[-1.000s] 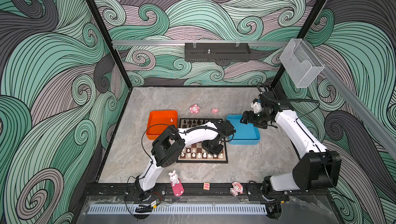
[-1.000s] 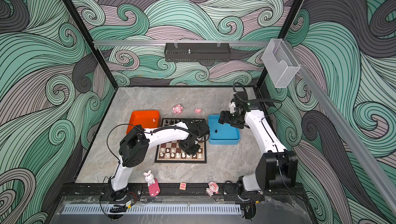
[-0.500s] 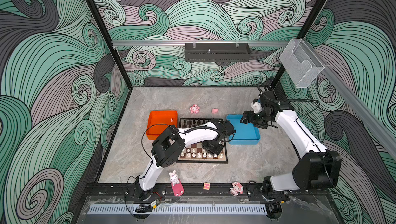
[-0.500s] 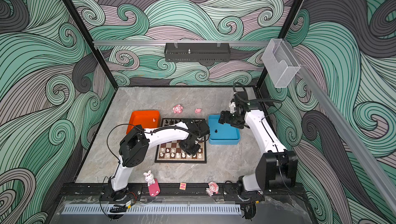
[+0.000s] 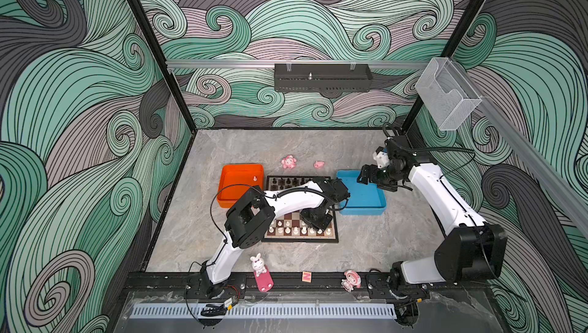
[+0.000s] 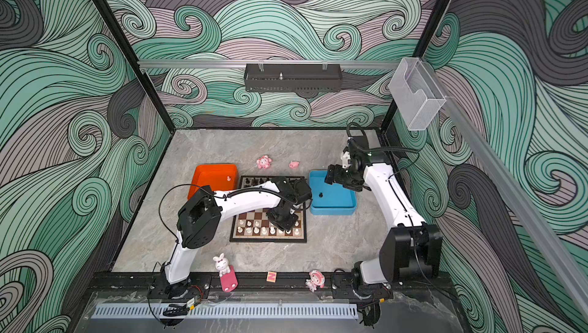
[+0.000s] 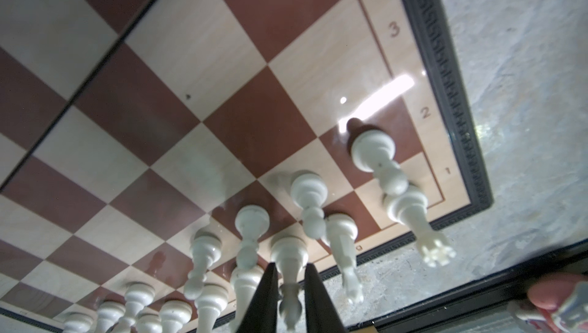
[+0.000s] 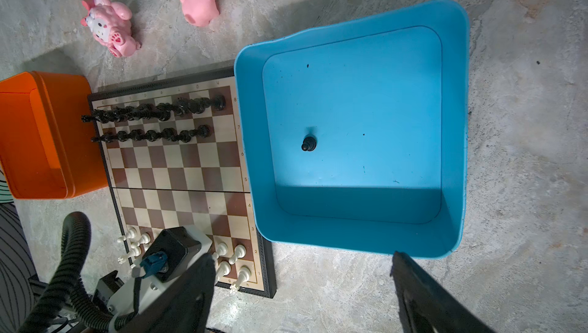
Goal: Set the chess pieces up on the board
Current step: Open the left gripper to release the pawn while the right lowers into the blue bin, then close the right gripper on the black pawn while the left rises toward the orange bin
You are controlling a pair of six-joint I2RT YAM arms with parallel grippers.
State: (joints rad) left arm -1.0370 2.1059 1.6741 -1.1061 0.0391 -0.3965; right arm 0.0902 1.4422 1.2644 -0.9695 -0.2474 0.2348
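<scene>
Top views first. Got a flat square chessboard of brown and cream squares (image 5: pixel 299 238) (image 6: pixel 267 239) lying mid-table, tucked between an orange plastic tray (image 5: pixel 241 169) on the left and a blue plastic tray (image 5: pixel 362 211) on the right. Two rows of small black chess pieces (image 5: pixel 286 183) along the far edge, and small cream-white chess pieces (image 5: pixel 294 230) along the near edge. Spotted one lone white pawn (image 5: pixel 254 178) in the orange tray and one lone black pawn (image 6: pixel 320 194) in the blue tray. Left gripper (image 5: pixel 315 220) down low over the near-right white pieces. Right gripper (image 5: pixel 364 177) up above the far edge of the blue tray.

Left wrist view next. Two black fingers (image 7: pixel 264 299) straddling a tall white piece (image 7: pixel 288 255) in the nearest row, right up against its sides. Honestly can't tell if pinching it or just clear of it. Further right, a white rook (image 7: pixel 410 216) on the near-right corner square.

Right wrist view last. Black fingers (image 8: pixel 191 287) spread way apart, so plainly open. Looking down into the blue tray (image 8: pixel 458 124), with the black pawn (image 8: pixel 308 144) near the middle of its floor. Chessboard (image 8: pixel 178 169) touching the tray's left wall. Two pink toy figurines (image 8: pixel 108 26) on the grey stone-look tabletop (image 8: pixel 525 156) beyond the board's far edge.
</scene>
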